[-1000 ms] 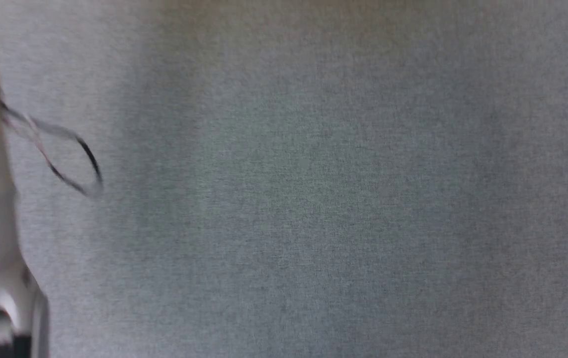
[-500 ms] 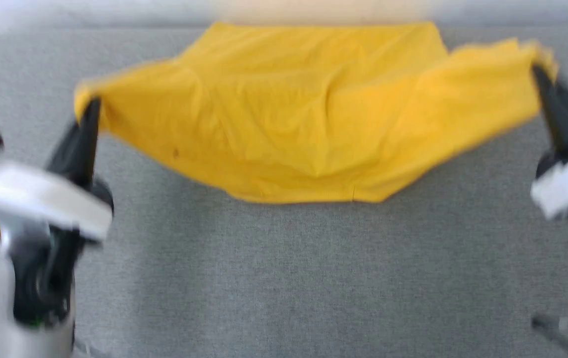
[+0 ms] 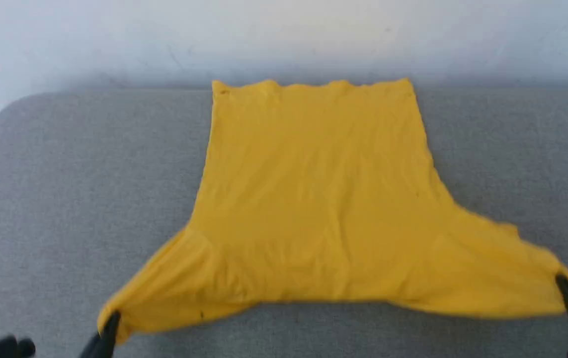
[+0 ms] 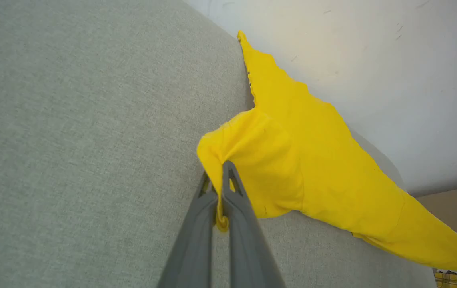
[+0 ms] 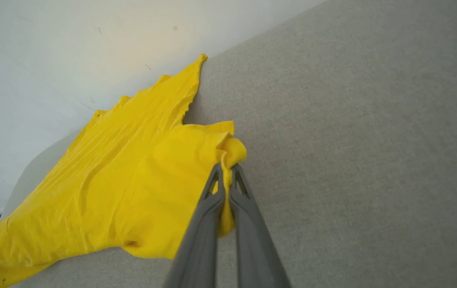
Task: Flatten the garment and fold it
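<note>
The bright yellow garment (image 3: 313, 199) lies spread on the grey table (image 3: 65, 174), its hem along the far edge and both sleeves stretched outward toward me. My left gripper (image 3: 110, 323) is shut on the left sleeve tip at the lower left. At the lower right my right gripper (image 3: 564, 286) is shut on the right sleeve tip. In the left wrist view the left gripper (image 4: 220, 176) pinches bunched yellow garment (image 4: 300, 160). The right wrist view shows the right gripper (image 5: 225, 172) clamped on a fold of the garment (image 5: 124, 180).
A pale wall (image 3: 284, 35) rises right behind the table's far edge. The table's rounded far left corner (image 3: 0, 109) shows. Grey cloth surface lies open on both sides of the shirt. A brown box (image 4: 452, 208) stands beyond the table in the left wrist view.
The head camera has tilted up from bare table to the whole shirt. The garment, hanging slack between both grippers half a second ago, now lies spread on the table with its sleeves pulled toward me.
</note>
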Tool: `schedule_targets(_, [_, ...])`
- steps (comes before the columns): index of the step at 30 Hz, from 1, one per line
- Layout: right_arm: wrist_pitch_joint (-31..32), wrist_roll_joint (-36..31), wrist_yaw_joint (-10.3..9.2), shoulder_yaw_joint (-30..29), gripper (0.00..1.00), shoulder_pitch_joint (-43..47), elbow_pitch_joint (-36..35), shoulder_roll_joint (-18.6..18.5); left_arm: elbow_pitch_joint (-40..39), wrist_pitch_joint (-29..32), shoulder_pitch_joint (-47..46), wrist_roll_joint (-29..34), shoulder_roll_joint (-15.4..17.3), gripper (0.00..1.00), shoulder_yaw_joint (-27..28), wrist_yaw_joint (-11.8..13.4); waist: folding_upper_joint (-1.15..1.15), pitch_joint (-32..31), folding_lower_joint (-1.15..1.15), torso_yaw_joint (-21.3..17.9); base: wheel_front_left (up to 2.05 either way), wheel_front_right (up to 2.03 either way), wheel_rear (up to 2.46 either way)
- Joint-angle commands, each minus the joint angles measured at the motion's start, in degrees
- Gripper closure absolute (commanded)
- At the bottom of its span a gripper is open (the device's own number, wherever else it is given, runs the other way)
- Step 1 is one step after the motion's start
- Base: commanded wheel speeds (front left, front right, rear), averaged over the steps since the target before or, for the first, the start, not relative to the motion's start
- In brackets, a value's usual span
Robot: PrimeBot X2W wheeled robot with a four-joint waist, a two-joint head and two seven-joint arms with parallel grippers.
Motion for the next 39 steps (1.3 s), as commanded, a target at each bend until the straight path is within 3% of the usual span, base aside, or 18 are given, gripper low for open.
schedule_targets(1, [-0.83,1.03,-0.04,-0.25,1.0,1.55,0.5,0.18,-0.29,-0.13,1.68,-0.7,-0.3,1.0,0.27,-0.68,0.0,-1.51,0.02,0.17,0.0,0.0,0.0])
schedule_targets(18, [2.48,5.43,-0.04,-2.69,1.0,16.38,-1.39,0.19,-5.02,-0.55,14.11,-6.72,-0.14,1.0,6.27,-2.8,0.0,-0.23,0.02,-0.52,0.0,0.0,0.0])
schedule_targets(25, [1.48,-0.15,-0.04,0.88,1.0,13.17,1.69,0.19,-4.45,-0.5,10.69,-5.19,-0.18,1.0,3.07,-3.37,0.0,0.89,0.02,-0.62,0.0,0.0,0.0])
schedule_targets(35, [-3.9,-8.97,-0.04,6.28,1.0,6.46,11.57,0.19,-1.15,-0.11,2.83,0.91,0.8,1.0,-2.32,-2.69,0.0,3.94,0.02,0.52,0.0,0.0,0.0])
schedule_targets(36, [-4.42,-9.07,-0.04,6.43,0.76,6.0,12.16,0.19,-0.9,-0.17,2.41,1.2,0.65,1.0,-2.74,-2.63,0.0,4.07,0.02,0.55,0.0,0.0,0.0])
schedule_targets(37, [-4.72,-9.01,-0.04,6.49,0.32,5.65,12.51,0.19,-0.75,-0.26,2.15,1.38,0.52,1.0,-3.03,-2.59,0.0,4.18,0.02,0.55,0.0,0.0,0.0])
schedule_targets(38, [-4.79,-9.5,-0.04,6.57,0.0,5.44,12.45,0.19,-0.66,-0.35,1.99,1.49,0.42,1.0,-3.25,-2.62,0.0,4.28,0.02,0.57,0.0,0.0,0.0])
schedule_targets(39, [-4.69,-9.96,-0.04,6.45,0.0,5.27,12.04,0.19,-0.66,-0.47,1.87,1.6,0.38,1.0,-3.4,-2.7,0.0,4.39,0.02,0.62,0.0,0.0,0.0])
